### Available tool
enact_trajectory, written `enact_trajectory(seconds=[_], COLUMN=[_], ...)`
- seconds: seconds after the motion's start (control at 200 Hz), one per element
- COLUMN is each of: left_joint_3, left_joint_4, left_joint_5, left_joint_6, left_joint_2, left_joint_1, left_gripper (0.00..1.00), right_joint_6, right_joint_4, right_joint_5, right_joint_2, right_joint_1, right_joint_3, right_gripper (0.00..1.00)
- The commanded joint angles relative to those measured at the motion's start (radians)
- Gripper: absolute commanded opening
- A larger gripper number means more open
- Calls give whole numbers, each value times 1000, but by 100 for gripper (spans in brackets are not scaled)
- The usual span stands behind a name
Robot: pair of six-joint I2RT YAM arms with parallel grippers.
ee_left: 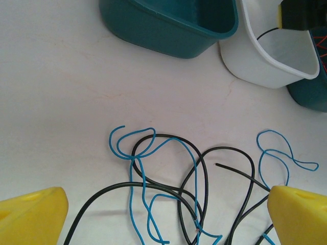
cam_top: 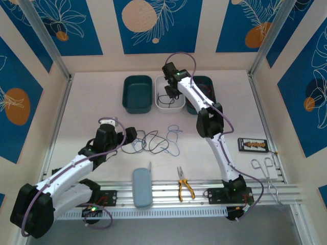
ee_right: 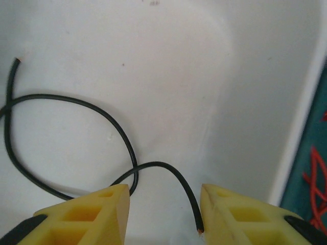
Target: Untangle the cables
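No writing I can read.
From where I work, nothing carries legible text, a number or a brand. The small dark box (cam_top: 253,145) near the right edge of the table (cam_top: 97,115) has orange marks on its top, too small for me to tell whether they are letters. The blue wall panels (cam_top: 153,23) beyond the far edge bear leaf outlines and orange discs, not words.
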Motion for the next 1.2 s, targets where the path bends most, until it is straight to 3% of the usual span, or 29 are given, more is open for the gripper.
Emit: enact_trajectory(seconds=[0.0,0.31,0.505,0.835,1.0,1.195], left_joint_3=[-12,-14,-12,-8,-5,1], left_joint_4=[17,14,5,-36,-53,-69], left_joint_5=[14,14,10,-39,-75,-121], left_joint_6=[-8,-9,-10,-10,-24,-41], left_joint_2=[-1,-5,-15,-46,-46,-42], left_joint_1=[9,9,9,8,10,10], left_gripper=[100,100,100,100,100,100], right_joint_6=[-8,5,72,316,488,667], right_joint_4=[10,-9,-49,-48,-34,55], right_joint_5=[35,74,38,-109,-140,-232], right_joint_2=[-59,-67,-152,-506,-650,-705], right_joint_1=[13,14,24,123,269,436], right_joint_3=[7,34,-23,-494,-734,-925], right_gripper=[45,48,48,48,49,49])
